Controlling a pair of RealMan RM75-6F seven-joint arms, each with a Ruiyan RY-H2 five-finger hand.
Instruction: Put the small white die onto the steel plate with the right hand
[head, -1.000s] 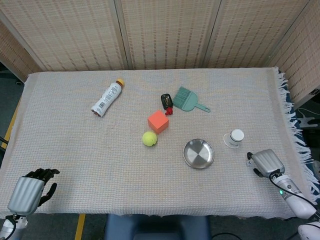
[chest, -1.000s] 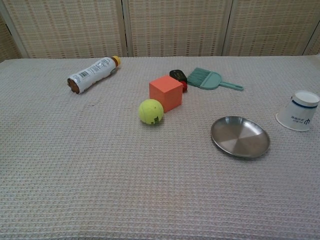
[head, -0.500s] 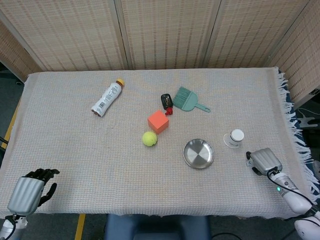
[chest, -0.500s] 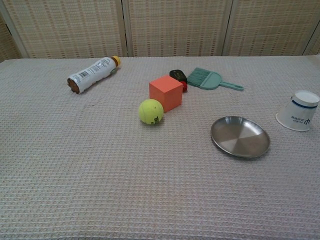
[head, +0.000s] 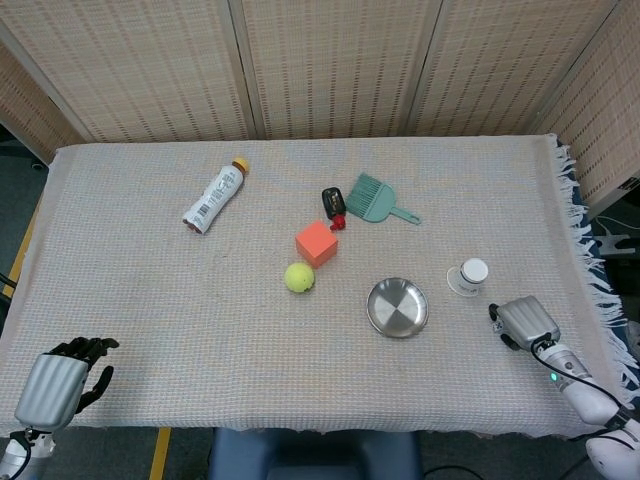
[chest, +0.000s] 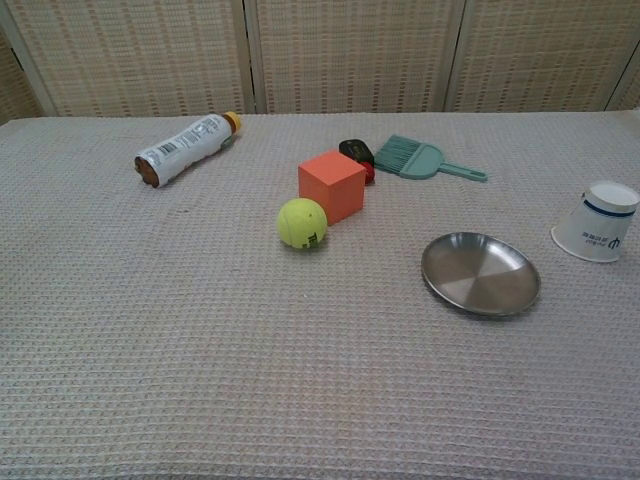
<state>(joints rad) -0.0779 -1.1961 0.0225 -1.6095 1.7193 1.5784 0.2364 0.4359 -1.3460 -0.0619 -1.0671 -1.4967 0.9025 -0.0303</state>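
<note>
The steel plate (head: 397, 307) (chest: 481, 273) lies right of the table's middle with nothing on it. My right hand (head: 526, 321) is low over the cloth near the front right corner, just right of the plate and below the paper cup; its grey back and some black fingers show. The small white die still shows at the hand's left edge, partly under the fingers. Whether the fingers touch or hold it is hidden. My left hand (head: 62, 381) hovers at the front left corner, fingers apart and holding nothing. The chest view shows neither hand.
An upturned white paper cup (head: 470, 275) (chest: 599, 221) stands right of the plate, close to my right hand. Behind the plate are a tennis ball (head: 298, 277), an orange cube (head: 316, 243), a teal brush (head: 376, 199), a black-and-red object (head: 333, 205) and a lying bottle (head: 214, 196).
My right hand has crept left and slightly farther from me, partly over the die's spot. The die showed at the hand's left edge earlier and is now partly hidden. The left hand stayed still.
</note>
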